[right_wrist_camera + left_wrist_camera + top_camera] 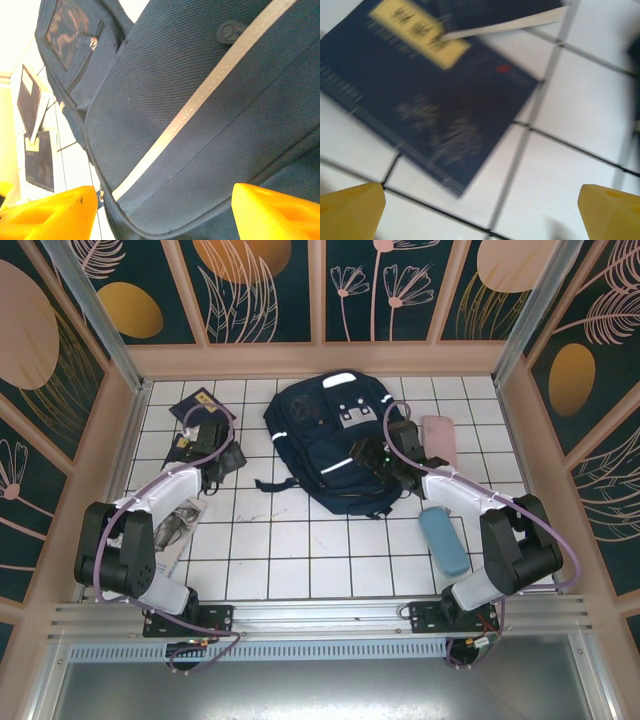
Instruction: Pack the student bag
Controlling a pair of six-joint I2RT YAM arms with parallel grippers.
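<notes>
Left gripper (480,215): jaws wide apart, nothing between them, hovering over the white tiled table (580,100) beside a navy booklet (435,95) with a yellow label, far-left area. Right gripper (165,215): jaws apart too, clamping nothing, close over the student bag (335,445) near its white stripe (200,110). Bag lies flat at far centre, between both arms.
</notes>
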